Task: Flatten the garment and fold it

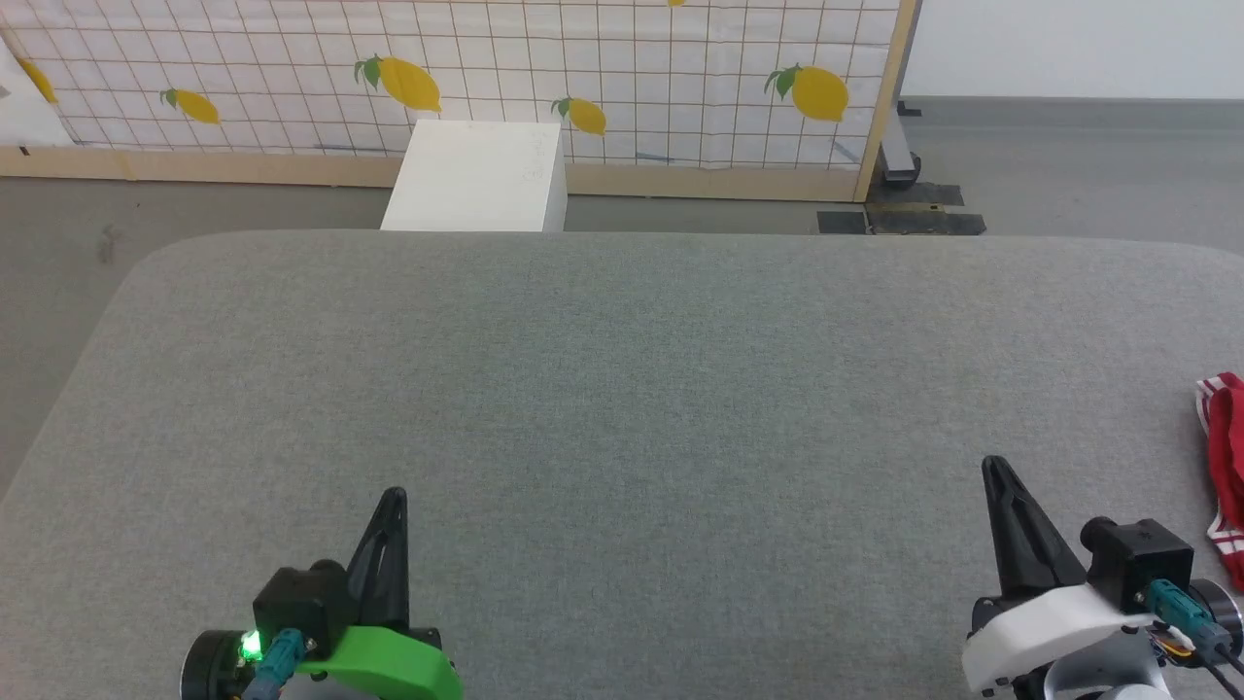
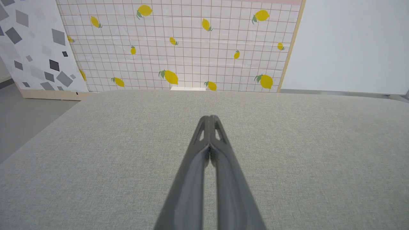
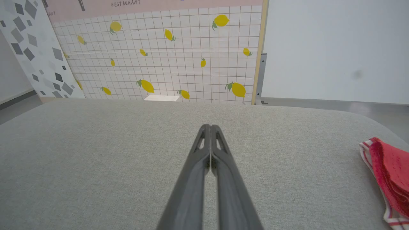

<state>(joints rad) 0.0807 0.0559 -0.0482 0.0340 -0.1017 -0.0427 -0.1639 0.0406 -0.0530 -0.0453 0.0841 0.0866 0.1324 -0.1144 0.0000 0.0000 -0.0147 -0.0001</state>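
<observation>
The grey padded table (image 1: 622, 389) spreads wide before me. The garment (image 1: 1226, 467) lies bunched at its right edge, near my right gripper (image 1: 993, 469) but apart from it. That one and my left gripper (image 1: 394, 498) are both pinched together, holding nothing.

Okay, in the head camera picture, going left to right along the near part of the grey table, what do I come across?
left end effector → right end effector → garment, bunched red cloth with striped trim at the right edge of the table.
</observation>
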